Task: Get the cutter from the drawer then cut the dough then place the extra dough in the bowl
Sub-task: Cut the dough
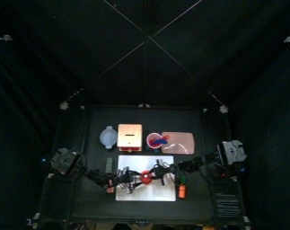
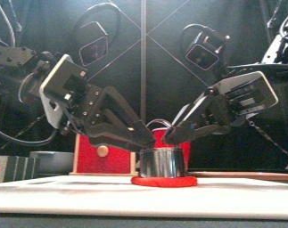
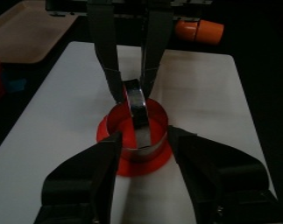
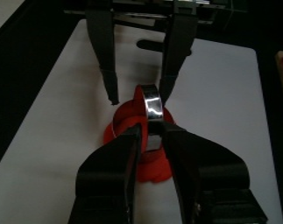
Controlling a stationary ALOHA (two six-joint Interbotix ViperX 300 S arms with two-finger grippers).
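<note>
Cutter (image 2: 164, 162): round shiny metal, on red dough (image 2: 164, 181), on board (image 1: 147, 193). My right fingers (image 4: 130, 153) clamp it; left fingers (image 3: 91, 171) apart, flanking dough. Pink tray (image 1: 187, 142) is empty.

The black table (image 1: 97, 203) carries several things directly on its top. A white cutting board (image 1: 147, 193) lies flat in the middle, close to the front edge; seen from the front, its pale surface (image 2: 62, 199) fills the foreground. Behind the board, and clear of it, four things sit in a row across the table. A blue-grey bowl (image 1: 108, 137) is on the left. A pale wooden box (image 1: 131, 137) stands just beside it, its red front (image 2: 86, 158) turned toward the board. A red cup comes next, and a flat pink tray (image 1: 187, 142) lies on the right.
</note>
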